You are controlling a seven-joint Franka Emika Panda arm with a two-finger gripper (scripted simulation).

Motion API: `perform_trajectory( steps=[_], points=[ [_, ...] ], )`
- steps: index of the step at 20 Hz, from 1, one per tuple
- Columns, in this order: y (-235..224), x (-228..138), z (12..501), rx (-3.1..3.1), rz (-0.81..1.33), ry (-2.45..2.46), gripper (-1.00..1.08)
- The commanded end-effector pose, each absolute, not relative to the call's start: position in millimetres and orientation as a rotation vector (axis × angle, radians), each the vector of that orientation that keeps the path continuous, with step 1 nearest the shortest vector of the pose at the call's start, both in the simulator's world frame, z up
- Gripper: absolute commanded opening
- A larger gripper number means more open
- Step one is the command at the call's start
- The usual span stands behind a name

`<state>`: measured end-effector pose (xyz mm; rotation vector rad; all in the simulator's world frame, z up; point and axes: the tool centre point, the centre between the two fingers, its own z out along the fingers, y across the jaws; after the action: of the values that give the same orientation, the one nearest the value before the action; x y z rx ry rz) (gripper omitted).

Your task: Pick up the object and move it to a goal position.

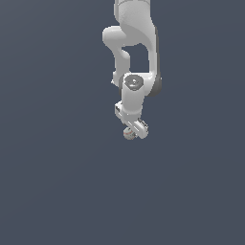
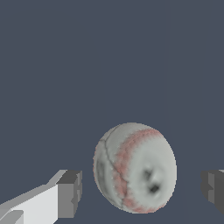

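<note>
The object is a small white ball with thin red stitch lines [image 2: 134, 168], lying on the dark grey floor. In the wrist view it fills the space between my two fingers, one dark pad [image 2: 70, 194] on one side and the other pad [image 2: 213, 189] on the far side, with a gap showing on each side of the ball. My gripper [image 2: 142, 190] is open around it and not touching it. In the exterior view the gripper [image 1: 134, 130] hangs low under the white arm, and most of the ball [image 1: 128, 134] shows just left of the gripper's lower end.
Plain dark grey floor [image 1: 57, 182] lies all around. The white arm [image 1: 134, 48] comes down from the top middle of the exterior view. No other objects show.
</note>
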<state>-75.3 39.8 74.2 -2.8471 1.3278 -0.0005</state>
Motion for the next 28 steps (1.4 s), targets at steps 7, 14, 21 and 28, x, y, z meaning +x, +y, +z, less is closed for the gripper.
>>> perform_trajectory(
  steps=[7,14,21,28],
  points=[
    [40,-75,48,-2.846,0.0,1.331,1.0],
    [40,-75,48,-2.846,0.0,1.331,-1.0],
    [41,-74,50,-2.845,-0.002,1.329,-1.0],
    [49,-62,64,-2.845,-0.002,1.329,-1.0]
  ],
)
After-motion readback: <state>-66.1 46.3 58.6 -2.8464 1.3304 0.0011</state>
